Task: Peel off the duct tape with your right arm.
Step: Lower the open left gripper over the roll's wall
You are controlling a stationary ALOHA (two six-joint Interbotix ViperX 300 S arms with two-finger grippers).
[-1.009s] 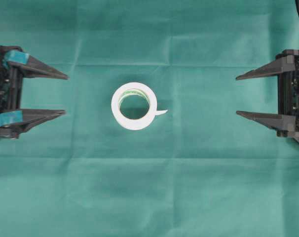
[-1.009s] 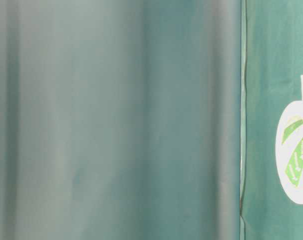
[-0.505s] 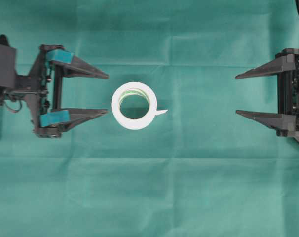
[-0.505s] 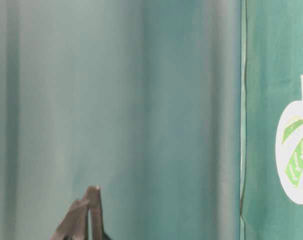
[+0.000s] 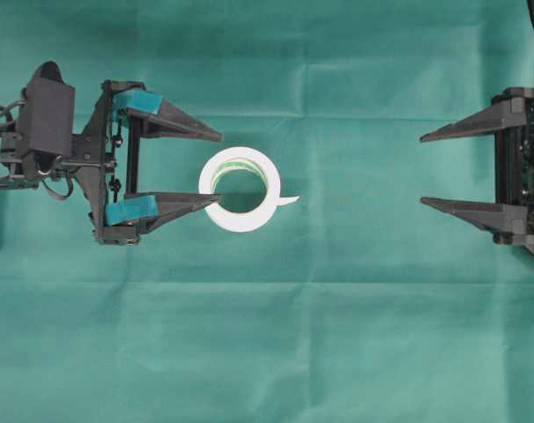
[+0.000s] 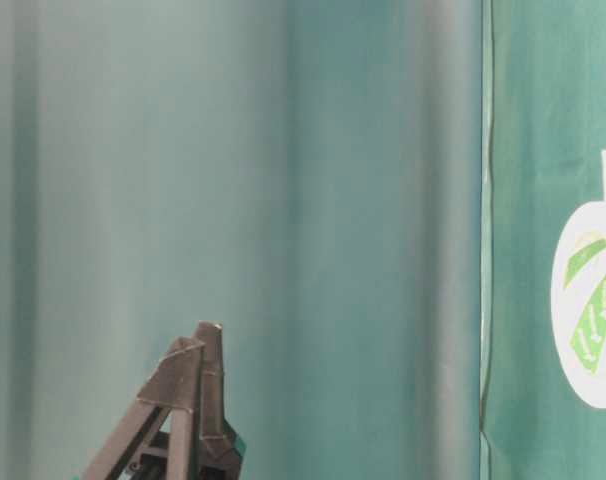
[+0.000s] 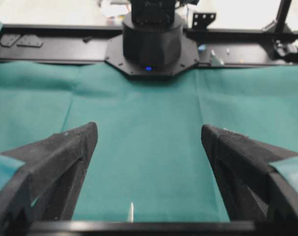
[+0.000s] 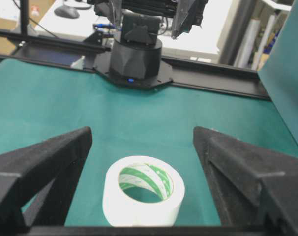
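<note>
With the tape roll (image 5: 240, 189) lying flat mid-cloth, its loose end at 3 o'clock, the spread left gripper (image 5: 213, 167) hovered well above the cloth, opposite the spread, distant right gripper (image 5: 423, 169).

Green print inside the duct tape (image 8: 143, 195) core — unreadable

Duct tape (image 5: 241, 189) lay on the cloth (image 5: 337, 335) just ahead of the left gripper (image 5: 220, 166) fingertips. Right gripper (image 5: 422, 170) sat well apart, opposite side, facing the roll.
</note>
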